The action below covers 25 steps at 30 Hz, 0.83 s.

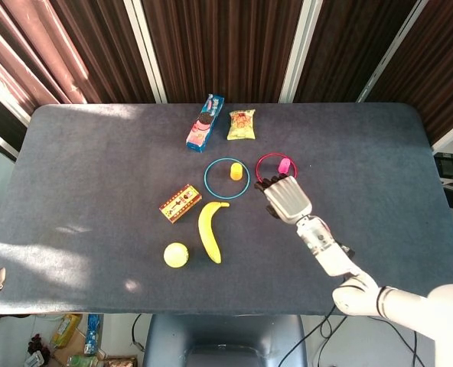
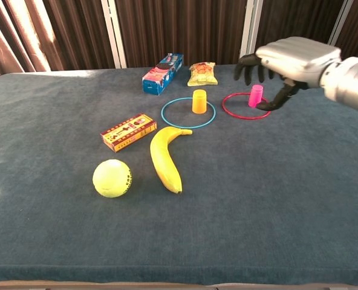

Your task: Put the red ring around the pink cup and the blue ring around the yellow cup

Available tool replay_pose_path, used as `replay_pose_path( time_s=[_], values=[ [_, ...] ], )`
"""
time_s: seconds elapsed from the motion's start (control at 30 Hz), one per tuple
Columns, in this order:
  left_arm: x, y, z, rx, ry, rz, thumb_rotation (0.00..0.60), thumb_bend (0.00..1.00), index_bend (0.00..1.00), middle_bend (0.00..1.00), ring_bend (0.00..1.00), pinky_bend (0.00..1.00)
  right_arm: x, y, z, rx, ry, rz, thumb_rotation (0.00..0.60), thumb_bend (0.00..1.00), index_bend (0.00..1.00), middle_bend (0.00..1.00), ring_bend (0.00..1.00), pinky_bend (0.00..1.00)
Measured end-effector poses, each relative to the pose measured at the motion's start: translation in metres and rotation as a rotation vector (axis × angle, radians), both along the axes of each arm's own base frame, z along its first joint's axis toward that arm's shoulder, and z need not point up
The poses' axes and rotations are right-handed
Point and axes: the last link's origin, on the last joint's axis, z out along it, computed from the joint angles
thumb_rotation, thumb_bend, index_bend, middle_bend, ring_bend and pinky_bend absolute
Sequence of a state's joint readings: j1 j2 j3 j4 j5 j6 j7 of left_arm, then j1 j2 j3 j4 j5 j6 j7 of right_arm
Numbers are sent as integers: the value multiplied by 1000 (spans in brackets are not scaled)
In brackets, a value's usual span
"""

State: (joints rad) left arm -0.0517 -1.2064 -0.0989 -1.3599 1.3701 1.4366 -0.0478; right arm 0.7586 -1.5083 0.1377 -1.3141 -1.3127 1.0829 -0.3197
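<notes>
The yellow cup (image 1: 236, 172) (image 2: 199, 101) stands upright inside the blue ring (image 1: 226, 177) (image 2: 188, 112), which lies flat on the table. The pink cup (image 1: 285, 165) (image 2: 256, 95) stands inside the red ring (image 1: 277, 170) (image 2: 245, 106). My right hand (image 1: 288, 198) (image 2: 291, 59) hovers raised above the table, just near side of the red ring, fingers spread and holding nothing. In the head view it covers the ring's near edge. My left hand shows only at the far left edge of the head view.
A banana (image 1: 209, 230) and a yellow ball (image 1: 176, 254) lie near the front. A small red-and-yellow box (image 1: 180, 202) sits left of the blue ring. A blue biscuit pack (image 1: 205, 121) and a snack bag (image 1: 242, 124) lie behind the rings.
</notes>
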Motion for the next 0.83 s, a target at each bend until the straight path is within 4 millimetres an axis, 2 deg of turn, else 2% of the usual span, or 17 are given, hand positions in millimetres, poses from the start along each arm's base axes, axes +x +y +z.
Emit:
replay_pose_path(
  time_s=[0.1,0.2,0.3,0.43,0.6,0.83],
  values=[
    [4,4,-2,-5,5,-10,600,436,160,0,0,149,-27,34,35,-34,-16,-118,600,337,323,297,276,326],
    [9,8,-4,-9,9,-20,600,435,160,0,0,149,-66,68,74,-107,10,-267,600,337,268,225,204,212],
    [12,11,-5,-13,17,-28,600,435,160,0,0,149,-93,94,96,-181,42,-375,600,337,221,161,135,139],
    [15,14,-6,-12,26,-32,600,434,156,0,0,149,-111,113,107,-245,68,-428,600,336,166,96,66,69],
    [17,15,-7,-14,30,-29,600,434,154,0,0,149,-125,130,114,-326,88,-432,600,337,143,64,39,51],
    [21,16,-9,-18,39,-38,600,433,154,0,0,149,-134,136,110,-318,88,-443,600,337,143,64,39,50]
  ],
)
